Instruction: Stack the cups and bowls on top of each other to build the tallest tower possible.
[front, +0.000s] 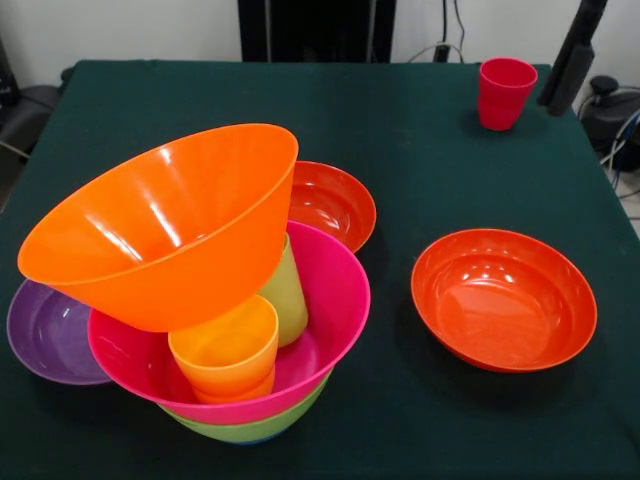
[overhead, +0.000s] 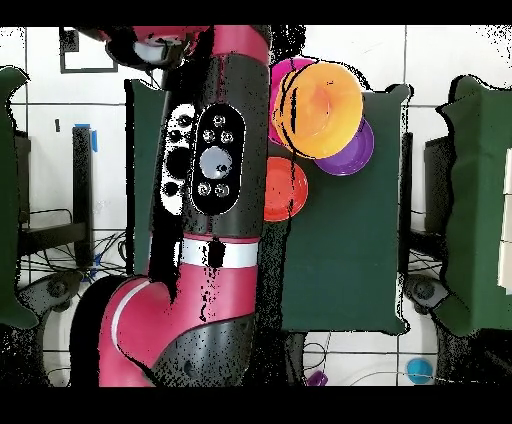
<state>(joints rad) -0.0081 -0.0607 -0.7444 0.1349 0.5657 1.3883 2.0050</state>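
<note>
The tower stands at the front left. A blue bowl is lowest, a lime-green bowl (front: 250, 428) sits in it and a magenta bowl (front: 335, 290) sits in that. Inside the magenta bowl stand a yellow-orange cup (front: 225, 350) and a lime green cup (front: 287, 290). A deep orange bowl (front: 170, 225) rests tilted on them. From above I see the orange bowl (overhead: 325, 100) over the magenta bowl (overhead: 283, 75). A red cup (front: 503, 92) stands alone at the far right corner. The red arm (overhead: 215, 160) covers the table's left in the overhead view, and its gripper shows in the front view.
A purple bowl (front: 45, 335) (overhead: 355, 150) touches the tower's left side. One shallow red-orange bowl (front: 335, 200) (overhead: 285, 190) sits just behind the tower, another (front: 505, 300) at the right. The black slanted piece (front: 568, 70) beside the red cup is the gripper.
</note>
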